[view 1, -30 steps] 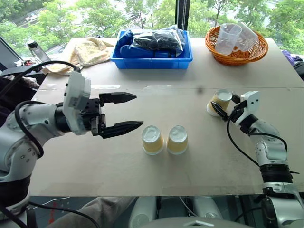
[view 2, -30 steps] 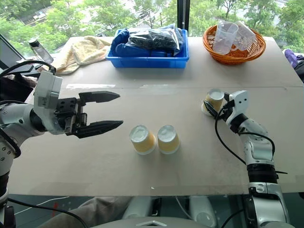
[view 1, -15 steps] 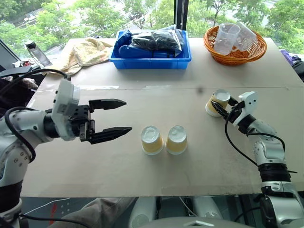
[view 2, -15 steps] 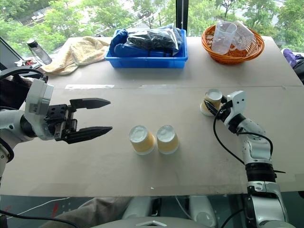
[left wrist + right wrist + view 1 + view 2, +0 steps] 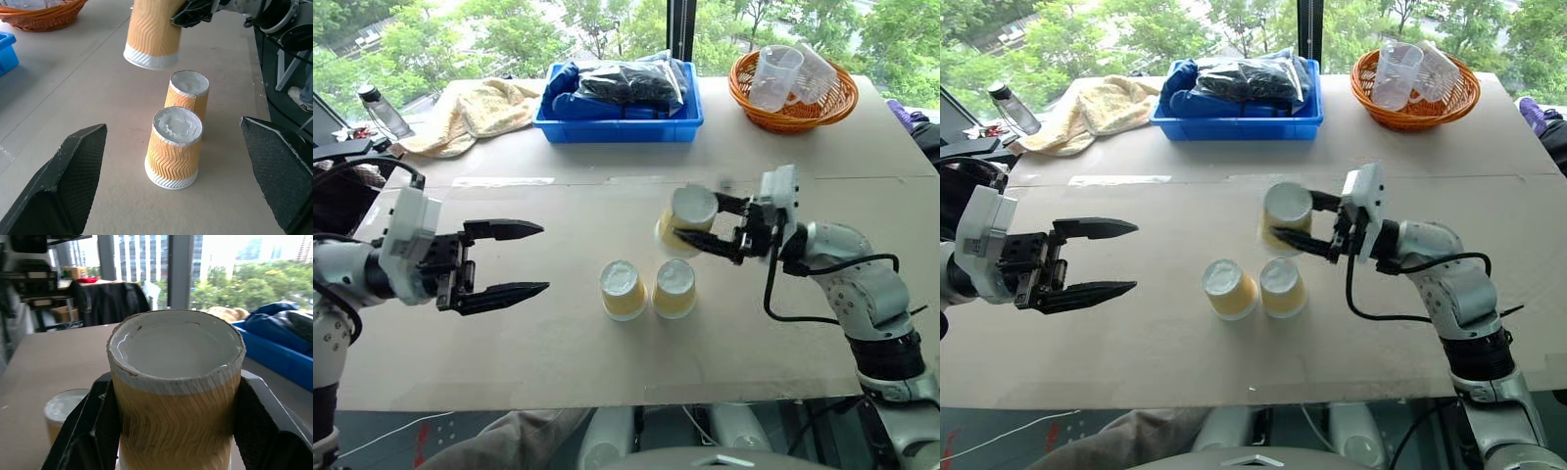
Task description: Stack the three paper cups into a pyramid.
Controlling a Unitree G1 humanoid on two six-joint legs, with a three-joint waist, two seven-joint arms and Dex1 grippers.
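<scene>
Two paper cups stand upside down, side by side and touching or nearly so, near the middle of the tabletop: the left cup and the right cup, white bases up. The third cup is off the tabletop, raised above and just behind the right cup, tilted with its base toward the camera. The right end effector has it clamped by the sides, one black finger on each flank, reaching in level from the right. The left end effector hangs over the tabletop well to the left of the pair, its two fingers spread wide and holding nothing, pointing toward the cups. At the far edge sit a blue bin, a wicker basket with clear measuring cups, and a yellow towel.
</scene>
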